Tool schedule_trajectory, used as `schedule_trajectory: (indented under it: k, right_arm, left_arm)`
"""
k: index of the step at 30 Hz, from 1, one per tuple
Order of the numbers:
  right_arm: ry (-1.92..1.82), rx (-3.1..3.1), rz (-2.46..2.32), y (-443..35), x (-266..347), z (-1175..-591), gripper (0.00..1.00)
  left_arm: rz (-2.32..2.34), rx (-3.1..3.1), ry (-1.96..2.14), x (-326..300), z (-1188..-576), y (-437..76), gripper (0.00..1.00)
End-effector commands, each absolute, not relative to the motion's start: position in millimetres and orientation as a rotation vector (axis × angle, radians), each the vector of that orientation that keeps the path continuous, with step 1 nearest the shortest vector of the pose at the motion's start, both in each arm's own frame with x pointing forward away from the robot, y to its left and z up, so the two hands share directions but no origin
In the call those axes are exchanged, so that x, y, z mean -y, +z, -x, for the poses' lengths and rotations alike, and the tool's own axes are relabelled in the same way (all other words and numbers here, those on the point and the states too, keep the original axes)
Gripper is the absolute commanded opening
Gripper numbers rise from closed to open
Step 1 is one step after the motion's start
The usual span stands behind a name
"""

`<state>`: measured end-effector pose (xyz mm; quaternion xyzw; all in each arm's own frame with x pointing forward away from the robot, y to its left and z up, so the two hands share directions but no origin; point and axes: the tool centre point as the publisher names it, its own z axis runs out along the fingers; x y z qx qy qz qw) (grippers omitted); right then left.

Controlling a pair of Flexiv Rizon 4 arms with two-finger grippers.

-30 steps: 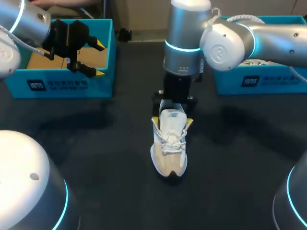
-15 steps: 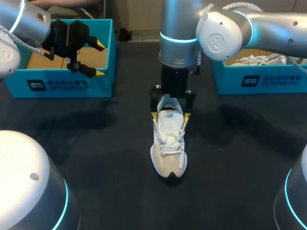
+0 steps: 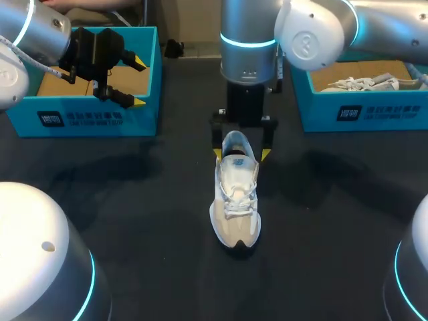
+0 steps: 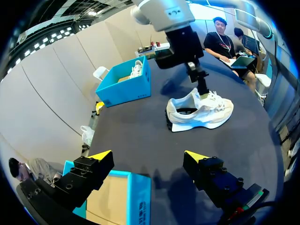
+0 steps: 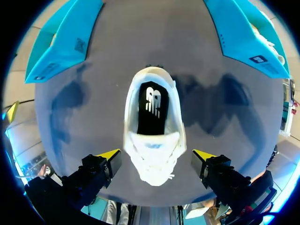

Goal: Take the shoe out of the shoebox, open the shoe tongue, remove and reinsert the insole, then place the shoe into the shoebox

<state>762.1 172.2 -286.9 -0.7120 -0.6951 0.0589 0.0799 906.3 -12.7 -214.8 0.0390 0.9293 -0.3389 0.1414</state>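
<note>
Since a second ago my right arm has risen and drawn back toward 12 o'clock. Its pincer (image 3: pixel 241 154), which then sat low over the shoe's collar, now stands higher at the heel. The shoe (image 3: pixel 235 200) has not shifted, and my left pincer (image 3: pixel 124 80) hangs as before over the left shoebox (image 3: pixel 93 119) at 10 o'clock.

My right arm hides part of the right shoebox (image 3: pixel 354 110) at 2 o'clock.

The shoe stands mid-counter (image 3: pixel 134 200), toe toward 6 o'clock. In the right wrist view it lies under my spread right pincer, whose fingers stand clear of both its sides; the black insole (image 5: pixel 151 110) shows inside. My left pincer is spread too, holding nothing, with the shoe well ahead of it.
</note>
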Motion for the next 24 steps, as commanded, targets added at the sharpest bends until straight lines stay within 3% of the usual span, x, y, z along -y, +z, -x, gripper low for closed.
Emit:
schedule_trajectory:
  k: [1,6,7,8,9,11,13,17,21,24]
  right_arm:
    - [0.177,2.091,2.169,-267.4,-176.1,-749.6,1.00]
    - [0.225,2.078,2.190,-255.5,-179.1,-729.9,1.00]
    - [0.232,2.080,2.202,-254.4,-179.1,-726.0,0.93]
    - [0.243,2.074,2.202,-254.2,-179.0,-722.8,0.68]
    - [0.244,2.075,2.202,-254.9,-179.1,-720.4,0.53]
    - [0.263,2.071,2.201,-257.6,-179.4,-716.4,0.40]
    - [0.265,2.070,2.203,-260.4,-180.0,-713.5,0.38]
    - [0.255,2.062,2.221,-267.9,-181.4,-713.8,0.44]
    - [0.238,2.065,2.223,-281.3,-183.7,-720.8,0.36]
    - [0.220,2.076,2.218,-291.4,-182.9,-728.6,0.36]
  left_arm:
    - [-0.114,-2.686,-0.975,12.6,-906.7,-214.4,1.00]
    - [-0.114,-2.686,-0.975,12.6,-906.7,-214.4,1.00]
    - [-0.114,-2.686,-0.975,12.6,-906.7,-214.4,1.00]
    - [-0.114,-2.686,-0.975,12.6,-906.7,-214.4,1.00]
    - [-0.114,-2.686,-0.975,12.6,-906.7,-214.4,1.00]
    - [-0.114,-2.686,-0.975,12.6,-906.7,-214.4,1.00]
    - [-0.114,-2.686,-0.975,12.6,-906.7,-214.4,1.00]
    - [-0.114,-2.686,-0.975,12.6,-906.7,-214.4,1.00]
    - [-0.114,-2.686,-0.975,12.6,-906.7,-214.4,1.00]
    - [-0.114,-2.686,-0.975,12.6,-906.7,-214.4,1.00]
